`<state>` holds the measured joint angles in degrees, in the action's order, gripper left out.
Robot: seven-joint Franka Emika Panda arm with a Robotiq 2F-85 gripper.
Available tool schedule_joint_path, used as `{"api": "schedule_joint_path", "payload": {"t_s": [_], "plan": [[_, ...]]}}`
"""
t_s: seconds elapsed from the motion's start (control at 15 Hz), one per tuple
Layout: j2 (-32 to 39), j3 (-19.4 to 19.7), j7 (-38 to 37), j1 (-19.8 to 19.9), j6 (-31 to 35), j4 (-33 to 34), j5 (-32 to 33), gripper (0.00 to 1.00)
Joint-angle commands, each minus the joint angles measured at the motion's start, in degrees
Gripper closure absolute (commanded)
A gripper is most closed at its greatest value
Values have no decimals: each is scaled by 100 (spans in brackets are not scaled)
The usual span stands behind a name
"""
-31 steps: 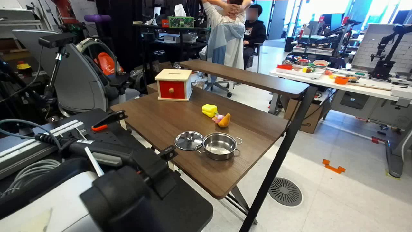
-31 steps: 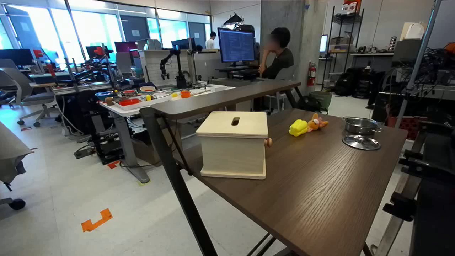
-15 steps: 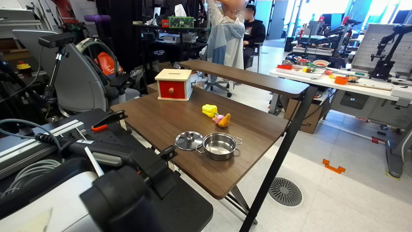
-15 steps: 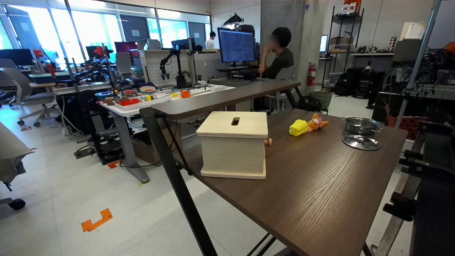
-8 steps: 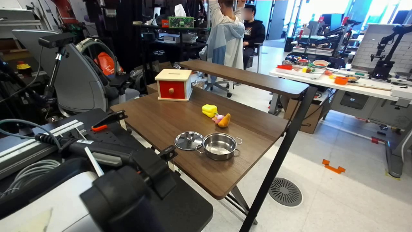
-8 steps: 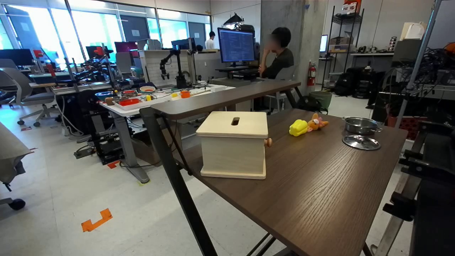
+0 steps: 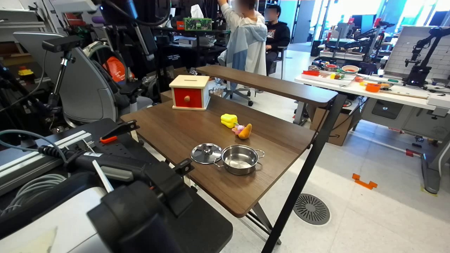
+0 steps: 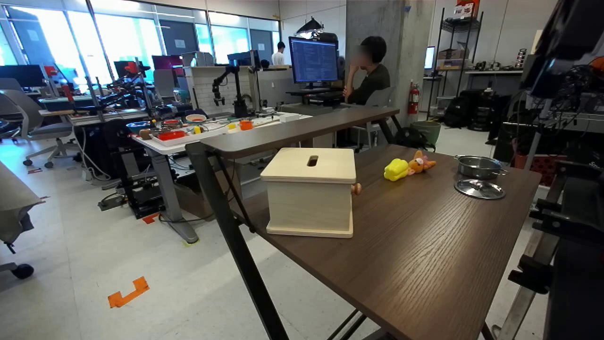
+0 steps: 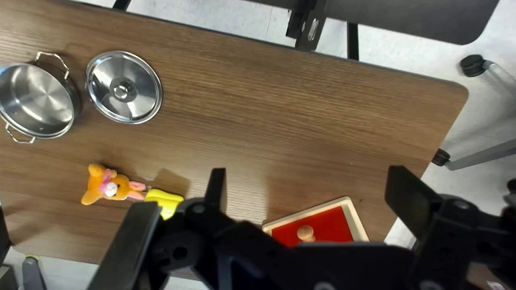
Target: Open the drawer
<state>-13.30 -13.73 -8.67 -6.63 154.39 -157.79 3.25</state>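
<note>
The drawer is a wooden box with a pale top, a red front and a round wooden knob. It stands at the table's far end, and the red front sits flush in its frame, shut. In the wrist view the red front and knob show at the bottom, partly hidden by the gripper body. My gripper is open and empty, high above the table, its fingers wide apart with the box below between them. In both exterior views only parts of the arm show at the top; the fingertips cannot be made out there.
On the brown table are a metal pot, its lid, a yellow pepper and an orange plush toy. A raised shelf runs along one side. A black stand is beside the table.
The arm has come into both exterior views from the top, moving in and down over the area beside the table. The box, pot, lid and toys have not moved. A seated person shifted their arms.
</note>
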Motion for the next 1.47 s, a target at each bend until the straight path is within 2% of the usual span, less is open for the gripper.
{"api": "schedule_joint_path", "payload": {"t_s": [0.0,0.07,0.2,0.27,0.33,0.53,0.87,1.4], "plan": [[1186,-766,-1295,1008,495,676,1582,0],[1384,-772,-1697,1102,374,880,2072,0],[1995,-577,-2533,1036,195,1376,3024,0],[2164,-510,-2851,994,83,1545,3245,0],[1645,-560,-2313,1002,306,1042,2761,0],[2133,-523,-2687,1006,225,1425,3066,0],[2261,-503,-2760,961,78,1570,3200,0],[3551,-339,-2777,794,357,2474,3762,0]]}}
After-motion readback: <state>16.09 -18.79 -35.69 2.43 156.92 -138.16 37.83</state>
